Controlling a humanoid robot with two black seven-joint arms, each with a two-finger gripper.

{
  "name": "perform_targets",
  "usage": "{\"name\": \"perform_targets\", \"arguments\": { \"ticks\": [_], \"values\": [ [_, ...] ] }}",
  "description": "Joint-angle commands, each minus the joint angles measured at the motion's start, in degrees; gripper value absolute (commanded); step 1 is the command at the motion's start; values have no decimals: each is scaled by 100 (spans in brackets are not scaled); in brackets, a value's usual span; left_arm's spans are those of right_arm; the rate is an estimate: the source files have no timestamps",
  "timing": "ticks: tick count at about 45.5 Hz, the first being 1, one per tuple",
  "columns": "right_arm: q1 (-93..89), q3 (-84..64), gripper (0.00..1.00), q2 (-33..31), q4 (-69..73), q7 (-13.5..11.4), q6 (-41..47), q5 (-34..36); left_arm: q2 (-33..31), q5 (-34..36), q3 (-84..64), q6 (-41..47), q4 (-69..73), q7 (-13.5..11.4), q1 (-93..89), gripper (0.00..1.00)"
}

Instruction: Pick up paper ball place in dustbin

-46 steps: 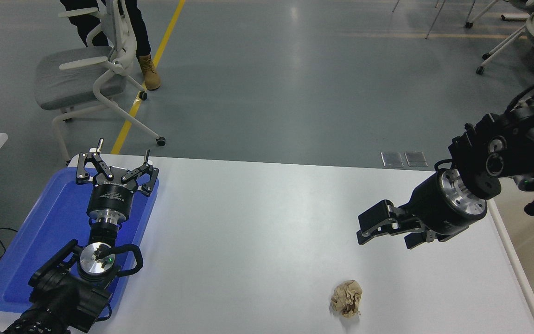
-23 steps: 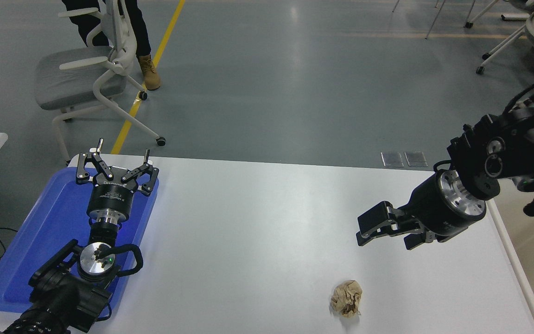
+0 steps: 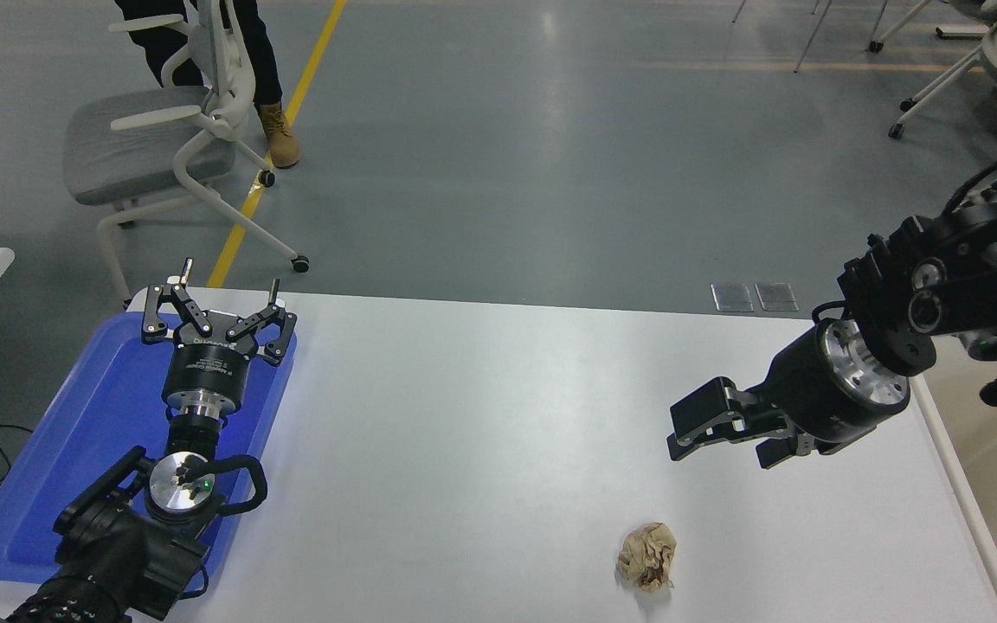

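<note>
Lab hall: grey floor [image 3: 507,173]; yellow line [image 3: 291,112]; office chair [image 3: 161,130].

Illumination bright and even, from overhead. Pale glare streaks on the grey floor [image 3: 550,130] beyond the tabletop's far edge. The white tabletop [image 3: 481,415] shows a soft sheen, not blown out. Shadows faint and diffuse; a small soft one under the paper ball [image 3: 646,557] near the front edge. Focus sharp throughout, no motion blur.

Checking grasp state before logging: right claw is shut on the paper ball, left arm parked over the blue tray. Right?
Not quite. The head view shows the paper ball lying free on the table, apart from the right claw. The left claw is parked over the blue tray.
</note>
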Motion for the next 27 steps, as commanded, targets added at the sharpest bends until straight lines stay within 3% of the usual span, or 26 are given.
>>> {"name": "perform_targets", "arguments": {
  "ticks": [1, 27],
  "values": [
    [-438, 92, 100, 194, 1, 0, -434, 12, 0, 3, 0, 0, 0, 1, 0, 100],
    [-2354, 321, 100, 1021, -682, 0, -2183, 4, 0, 3, 0, 0, 0, 1, 0, 100]
  ]
}}
